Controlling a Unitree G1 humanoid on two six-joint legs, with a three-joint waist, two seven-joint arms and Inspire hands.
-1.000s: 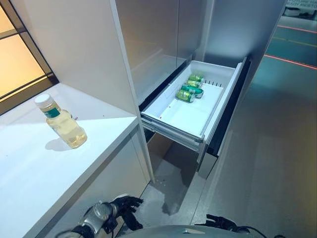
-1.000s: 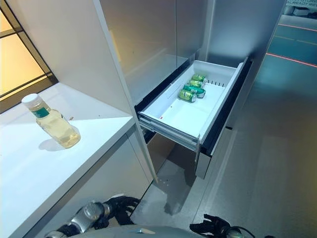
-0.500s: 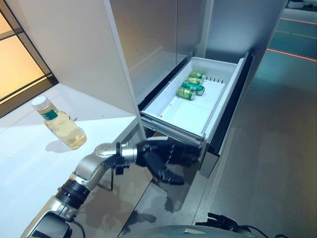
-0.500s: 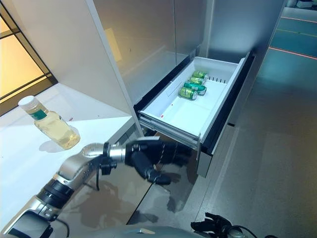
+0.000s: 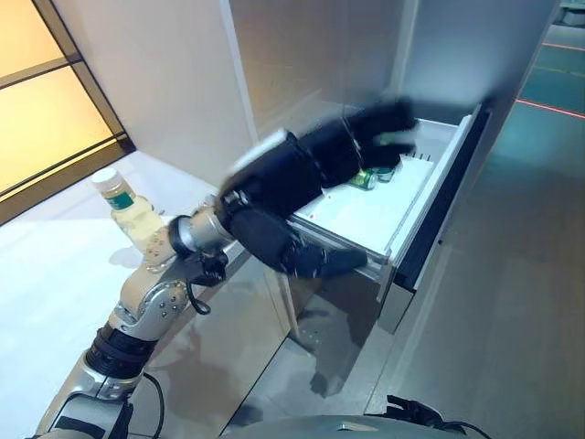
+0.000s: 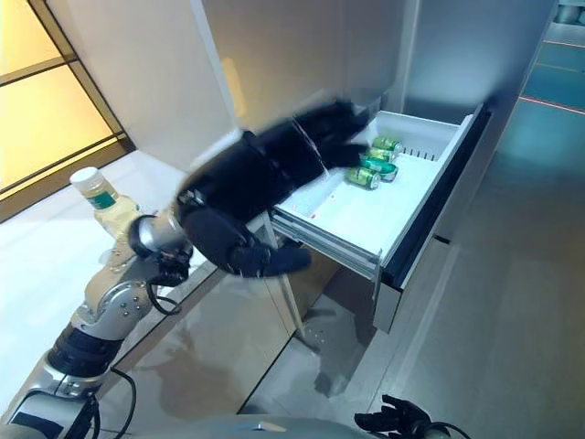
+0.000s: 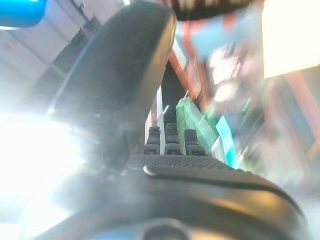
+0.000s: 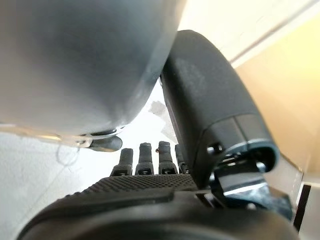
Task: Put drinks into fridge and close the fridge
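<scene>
A drink bottle (image 5: 128, 212) with pale yellow liquid, a green label and a white cap stands on the white counter (image 5: 46, 302). The fridge drawer (image 6: 340, 245) is pulled out, with green cans (image 6: 376, 165) lying at its back. My left hand (image 5: 291, 187) is raised in front of the drawer's near left corner, above the counter's edge, with its fingers spread and holding nothing. It hides part of the cans in the left eye view. In its wrist view the fingers (image 7: 167, 141) are straight. My right hand (image 6: 393, 422) hangs low, with straight fingers (image 8: 150, 156).
The tall pale fridge front (image 5: 311, 64) rises behind the counter and drawer. The drawer's dark front panel (image 5: 439, 215) juts over the grey floor (image 5: 494, 311). A lit window (image 5: 55, 101) lies to the far left.
My left arm has swung up from below the counter's edge to in front of the drawer. The camera has shifted, so the whole picture moved right. The bottle and cans stay put.
</scene>
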